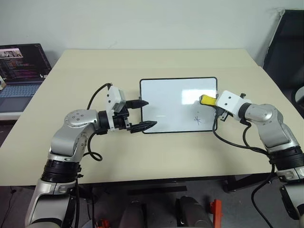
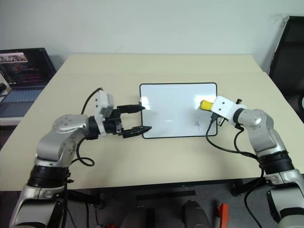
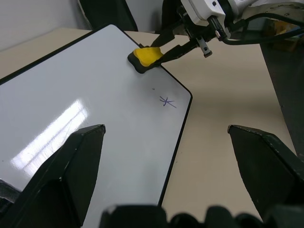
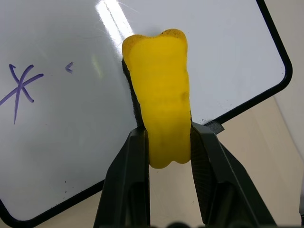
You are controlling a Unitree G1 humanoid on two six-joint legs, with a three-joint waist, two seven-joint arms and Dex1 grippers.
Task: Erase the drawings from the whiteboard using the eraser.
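Note:
The whiteboard [image 1: 171, 95] lies flat in the middle of the table. A small blue star [image 1: 198, 120] and a tiny blue tick [image 4: 69, 68] beside it are the drawings, near the board's front right corner. My right gripper [image 1: 212, 102] is shut on the yellow eraser [image 1: 207, 100], which rests on the board at its right edge, just behind the star. In the right wrist view the eraser [image 4: 160, 109] is squeezed between both fingers. My left gripper [image 1: 146, 114] is open at the board's left edge, with nothing between its fingers.
A laptop [image 1: 21, 71] with a lit screen sits at the table's far left. A dark chair [image 1: 287, 45] stands beyond the right corner. Bare table [image 1: 156, 156] runs in front of the board.

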